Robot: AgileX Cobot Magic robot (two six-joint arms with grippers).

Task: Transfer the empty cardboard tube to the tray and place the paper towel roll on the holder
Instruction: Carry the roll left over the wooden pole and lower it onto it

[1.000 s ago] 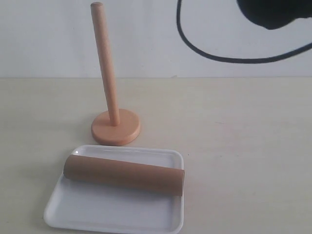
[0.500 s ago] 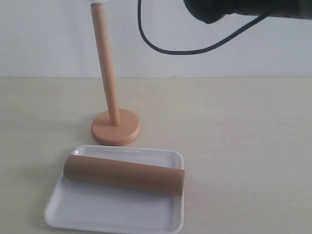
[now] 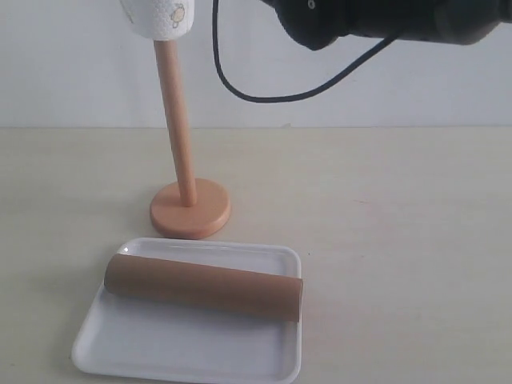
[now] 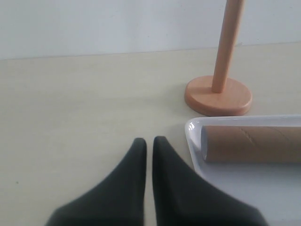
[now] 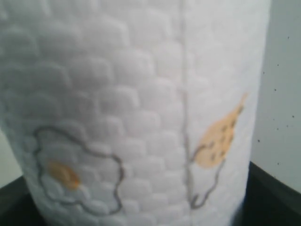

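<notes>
The white printed paper towel roll (image 3: 158, 18) hangs at the top edge of the exterior view, its lower end over the tip of the wooden holder (image 3: 178, 136). In the right wrist view the roll (image 5: 141, 103) fills the picture, and my right gripper (image 5: 138, 207) is shut on it, with dark fingers (image 5: 270, 190) on both sides. The empty cardboard tube (image 3: 204, 286) lies lengthwise in the white tray (image 3: 160, 352). My left gripper (image 4: 149, 141) is shut and empty, well above the table, in front and to the left of the tray, away from the tube's end (image 4: 254, 143).
The right arm's black body (image 3: 384, 20) and its looping cable (image 3: 264, 96) hang above the back of the table. The holder's round base (image 4: 218, 94) stands just behind the tray. A pale wall closes off the far side.
The right arm has swung left across the top of the view. The paper towel roll has come into view and has come down over the holder's tip. The tube and tray have not moved.
</notes>
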